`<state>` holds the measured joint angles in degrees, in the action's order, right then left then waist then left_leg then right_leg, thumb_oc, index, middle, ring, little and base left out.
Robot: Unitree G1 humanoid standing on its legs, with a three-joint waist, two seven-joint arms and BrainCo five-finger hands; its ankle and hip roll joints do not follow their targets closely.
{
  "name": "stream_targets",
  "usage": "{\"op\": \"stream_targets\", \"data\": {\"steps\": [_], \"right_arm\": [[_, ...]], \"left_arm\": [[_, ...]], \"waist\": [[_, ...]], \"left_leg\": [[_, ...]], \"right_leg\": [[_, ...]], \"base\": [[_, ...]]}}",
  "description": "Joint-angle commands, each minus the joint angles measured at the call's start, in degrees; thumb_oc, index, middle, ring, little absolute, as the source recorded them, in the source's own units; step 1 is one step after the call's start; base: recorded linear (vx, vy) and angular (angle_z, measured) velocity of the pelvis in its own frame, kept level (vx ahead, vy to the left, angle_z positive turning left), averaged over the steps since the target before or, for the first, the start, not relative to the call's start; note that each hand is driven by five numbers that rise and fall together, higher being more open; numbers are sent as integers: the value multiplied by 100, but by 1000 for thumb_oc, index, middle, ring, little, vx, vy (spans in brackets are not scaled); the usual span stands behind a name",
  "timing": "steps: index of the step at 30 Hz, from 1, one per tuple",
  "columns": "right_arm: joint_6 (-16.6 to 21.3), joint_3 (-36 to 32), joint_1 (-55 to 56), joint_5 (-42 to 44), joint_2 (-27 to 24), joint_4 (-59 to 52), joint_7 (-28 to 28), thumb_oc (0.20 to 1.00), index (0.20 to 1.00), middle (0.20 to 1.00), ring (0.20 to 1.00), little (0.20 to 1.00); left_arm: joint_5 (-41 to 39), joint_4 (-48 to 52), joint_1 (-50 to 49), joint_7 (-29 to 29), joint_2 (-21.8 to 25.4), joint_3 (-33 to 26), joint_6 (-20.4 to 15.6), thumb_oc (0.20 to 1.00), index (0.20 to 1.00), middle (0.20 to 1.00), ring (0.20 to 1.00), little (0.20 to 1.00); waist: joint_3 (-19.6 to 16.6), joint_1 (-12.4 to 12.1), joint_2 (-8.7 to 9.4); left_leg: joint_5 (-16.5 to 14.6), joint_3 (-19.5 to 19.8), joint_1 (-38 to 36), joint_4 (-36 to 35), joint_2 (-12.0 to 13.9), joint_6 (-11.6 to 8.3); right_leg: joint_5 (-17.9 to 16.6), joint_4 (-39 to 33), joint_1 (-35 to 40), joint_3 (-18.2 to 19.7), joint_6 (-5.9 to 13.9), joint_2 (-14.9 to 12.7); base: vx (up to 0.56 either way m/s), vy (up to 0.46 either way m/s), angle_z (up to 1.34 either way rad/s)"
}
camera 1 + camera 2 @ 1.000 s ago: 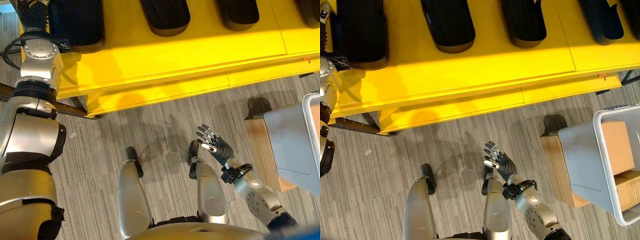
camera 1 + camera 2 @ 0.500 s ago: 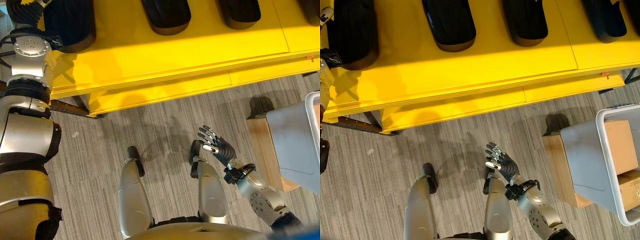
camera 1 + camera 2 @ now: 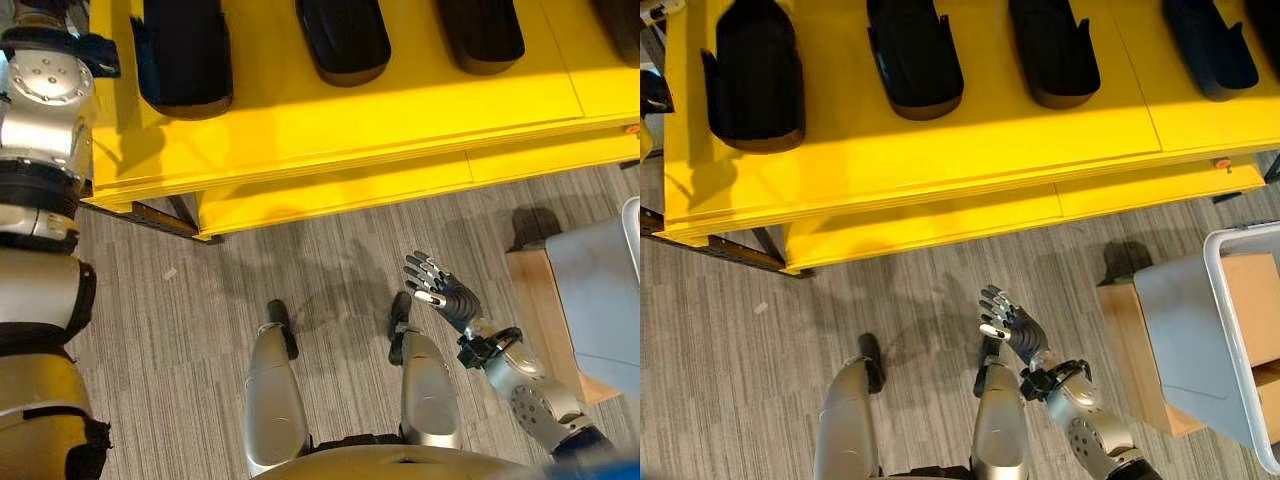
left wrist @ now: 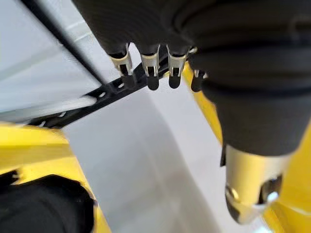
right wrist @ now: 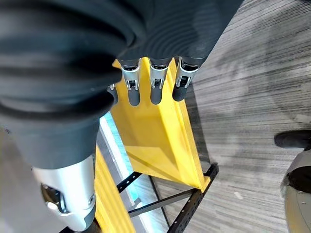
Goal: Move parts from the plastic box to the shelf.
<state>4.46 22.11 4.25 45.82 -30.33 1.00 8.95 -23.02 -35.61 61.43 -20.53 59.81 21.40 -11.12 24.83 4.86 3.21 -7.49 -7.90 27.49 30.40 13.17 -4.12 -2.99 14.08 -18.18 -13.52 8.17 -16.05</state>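
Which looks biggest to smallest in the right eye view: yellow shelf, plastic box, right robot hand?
1. yellow shelf
2. plastic box, cut off by the view's edge
3. right robot hand, open and empty; it sits nearer the camera, so true size is unsure.

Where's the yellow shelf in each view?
Left eye view: yellow shelf spans the top.
Right eye view: spans the top.
Left wrist view: past the left hand, beside a black part, at.
Right wrist view: just past the right hand, at.
Shared landmark: its black frame strut.
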Motion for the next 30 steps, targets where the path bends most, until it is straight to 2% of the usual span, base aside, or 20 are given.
{"op": "stream_targets", "data": {"steps": [1,3,4,6,7,8,9,10,11,14,17,20,21,30], "right_arm": [[216,-326,279,-105,44,-305,180,1000,1000,1000,1000,1000],[218,-338,286,-133,27,-298,189,1000,1000,1000,1000,1000],[214,-409,329,-195,71,-294,212,1000,1000,1000,1000,1000],[216,-464,314,-232,94,-298,213,1000,1000,1000,1000,1000],[216,-448,310,-231,76,-299,212,1000,1000,1000,1000,1000],[212,-530,312,-249,91,-306,210,1000,1000,1000,1000,1000],[211,-521,311,-249,82,-306,209,1000,1000,1000,1000,1000],[210,-570,315,-293,122,-303,185,1000,1000,1000,1000,1000],[211,-595,328,-312,98,-322,187,1000,1000,1000,1000,1000],[194,-574,312,-343,125,-332,194,1000,1000,1000,1000,1000],[216,-575,264,-358,110,-386,170,1000,1000,1000,1000,1000],[226,-599,258,-361,91,-410,155,1000,1000,1000,1000,1000],[240,-606,221,-382,110,-420,111,1000,1000,1000,1000,1000],[286,-614,146,-351,74,-465,1,1000,1000,1000,1000,1000]], "left_arm": [[575,735,-921,-150,306,-668,-384,1000,1000,1000,1000,1000],[746,1036,-1318,-161,303,-957,-383,1000,1000,1000,1000,1000],[1031,1602,-1941,-175,176,-1379,-412,1000,1000,1000,1000,1000],[1399,2061,-2544,-143,46,-1767,-397,1000,1000,1000,1000,1000],[1405,2092,-2606,-140,41,-1825,-388,1000,1000,1000,1000,1000],[1905,2579,-3069,-97,-105,-2040,-367,1000,1000,1000,1000,1000],[1909,2599,-3102,-94,-110,-2070,-359,1000,1000,1000,1000,1000],[1994,2970,-3611,26,-458,-2251,-410,1000,1000,1000,1000,1000],[2051,3125,-3831,102,-529,-2353,-416,1000,1000,1000,1000,1000],[2851,3405,-4250,130,-782,-2278,-279,1000,1000,1000,1000,1000],[3250,3517,-4621,260,-1125,-2141,-242,1000,1000,1000,1000,1000],[3554,3608,-4780,366,-1221,-2080,-207,1000,1000,1000,1000,1000],[3888,3587,-4910,396,-1275,-1948,-161,1000,1000,1000,1000,1000],[4349,3067,-4872,457,-1526,-1398,-35,1000,1000,1000,1000,1000]], "waist": [[-468,-155,106],[-474,-158,94],[-490,-211,99],[-491,-239,98],[-493,-217,91],[-485,-253,103],[-485,-243,100],[-474,-278,103],[-467,-280,100],[-460,-300,119],[-435,-304,144],[-431,-310,153],[-419,-314,163],[-341,-296,220]], "left_leg": [[59,312,-155,-111,223,-376],[58,315,-206,-134,218,-377],[58,309,-292,-175,223,-384],[63,314,-380,-225,208,-392],[65,314,-387,-230,206,-392],[68,317,-440,-261,202,-402],[69,316,-445,-263,202,-402],[83,317,-497,-305,175,-399],[85,318,-519,-316,170,-396],[90,317,-558,-342,161,-388],[93,312,-563,-334,166,-382],[86,310,-563,-334,168,-374],[84,309,-556,-333,177,-369],[105,313,-482,-296,204,-353]], "right_leg": [[396,136,254,396,399,-318],[410,130,297,402,388,-317],[436,112,381,400,376,-317],[460,99,460,405,363,-314],[460,96,467,403,364,-315],[474,80,533,396,345,-307],[473,78,538,396,345,-307],[468,59,586,387,331,-303],[469,52,600,387,327,-308],[478,53,624,398,320,-308],[503,97,606,410,301,-304],[519,130,584,418,297,-302],[525,132,571,421,295,-298],[568,240,460,469,288,-285]], "base": [[0,0,0],[0,0,0],[0,0,0],[0,0,0],[2,-16,6],[-4,-15,7],[-17,-13,9],[-18,3,4],[0,0,0],[0,0,0],[0,0,0],[0,0,0],[0,0,0],[0,0,0]]}}
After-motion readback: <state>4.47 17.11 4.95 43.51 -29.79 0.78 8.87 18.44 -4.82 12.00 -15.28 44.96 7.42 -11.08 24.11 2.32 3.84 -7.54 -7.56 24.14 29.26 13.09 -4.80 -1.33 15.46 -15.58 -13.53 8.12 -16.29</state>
